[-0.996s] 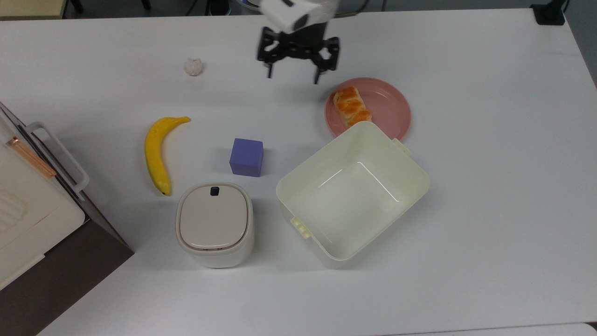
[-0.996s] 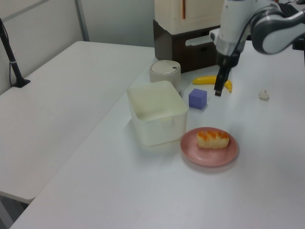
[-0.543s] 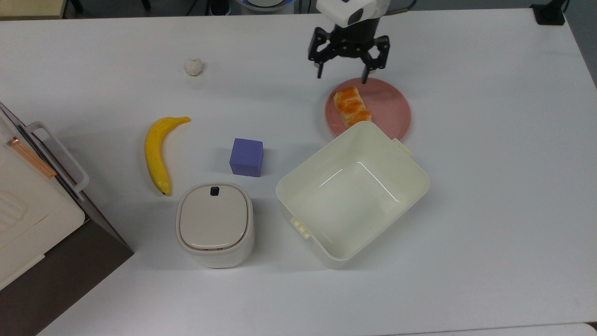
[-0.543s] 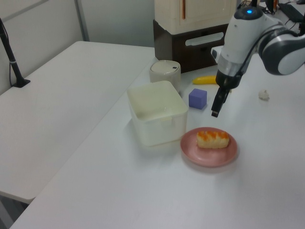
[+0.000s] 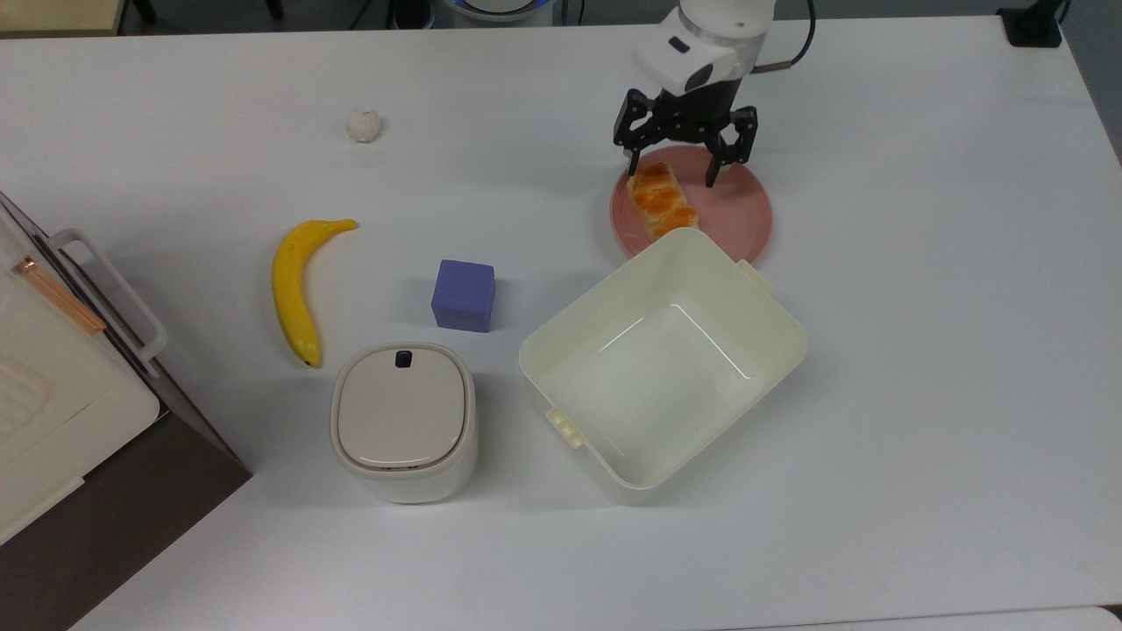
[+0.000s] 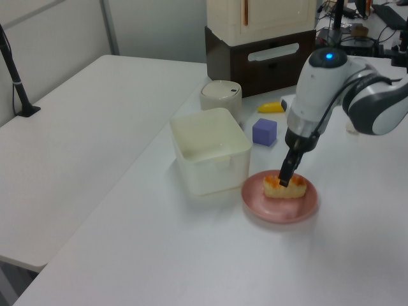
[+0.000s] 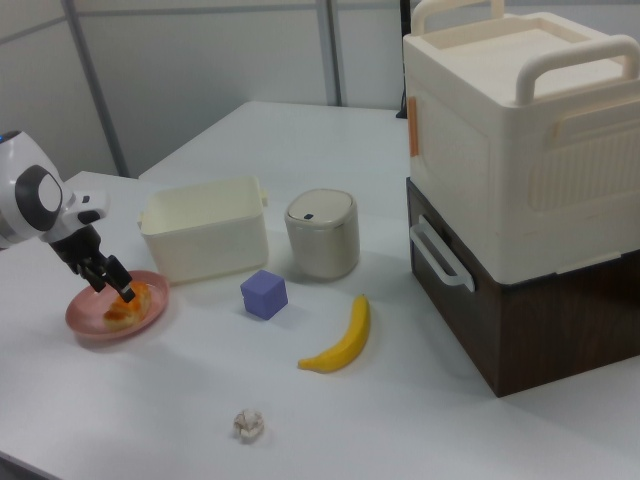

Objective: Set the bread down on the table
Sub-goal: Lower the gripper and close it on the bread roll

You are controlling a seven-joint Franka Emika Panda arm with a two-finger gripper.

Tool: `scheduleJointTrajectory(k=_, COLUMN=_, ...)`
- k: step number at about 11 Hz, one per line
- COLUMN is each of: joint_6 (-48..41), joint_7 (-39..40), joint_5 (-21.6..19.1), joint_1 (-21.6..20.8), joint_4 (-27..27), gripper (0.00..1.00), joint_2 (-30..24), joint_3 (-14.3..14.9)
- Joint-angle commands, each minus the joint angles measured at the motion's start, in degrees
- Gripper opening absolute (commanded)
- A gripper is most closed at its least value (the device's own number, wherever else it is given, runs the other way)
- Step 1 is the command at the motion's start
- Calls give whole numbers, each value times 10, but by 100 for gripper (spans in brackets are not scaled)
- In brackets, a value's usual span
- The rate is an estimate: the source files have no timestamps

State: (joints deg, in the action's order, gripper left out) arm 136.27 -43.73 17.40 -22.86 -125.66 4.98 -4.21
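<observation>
Orange-glazed, cream-sided bread (image 5: 662, 201) is sitting on a pink plate (image 5: 741, 210); the black claw (image 5: 672, 166) is contrasting with the white bench (image 5: 920, 307).

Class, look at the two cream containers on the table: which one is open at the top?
The large square tub beside the pink plate is open, its inside bare. The smaller rounded bin next to the purple cube has its lid on.

bread (image 5: 662, 202) x1 | plate (image 5: 741, 210) x1 | banana (image 5: 294, 285) x1 | cube (image 5: 464, 295) x1 | tub (image 5: 614, 350) x1 | ball (image 5: 363, 126) x1
</observation>
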Motion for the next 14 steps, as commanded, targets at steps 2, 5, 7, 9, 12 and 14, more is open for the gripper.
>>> scheduleJointTrajectory(k=2, joint_6=12, joint_7=-38, joint_5=44, joint_1=-8, joint_4=9, gripper=100, joint_2=28, joint_3=3)
scheduleJointTrajectory(k=5, joint_6=13, joint_7=-38, joint_5=46, joint_1=-6, joint_4=11, gripper=99, joint_2=38, joint_3=3)
scheduleJointTrajectory(k=7, joint_6=13, joint_7=-39, joint_5=47, joint_1=-8, joint_4=11, gripper=58, joint_2=39, joint_3=2)
scheduleJointTrajectory(k=9, joint_6=12, joint_7=-39, joint_5=62, joint_1=-6, joint_4=11, gripper=1, joint_2=39, joint_3=0)
scheduleJointTrajectory(k=12, joint_6=-10, joint_7=22, joint_5=74, joint_1=1, joint_4=16, gripper=0, joint_2=30, joint_3=0)
scheduleJointTrajectory(k=14, joint_6=-114, joint_7=154, joint_5=43, joint_1=12, joint_4=47, gripper=0, joint_2=6, joint_3=0)
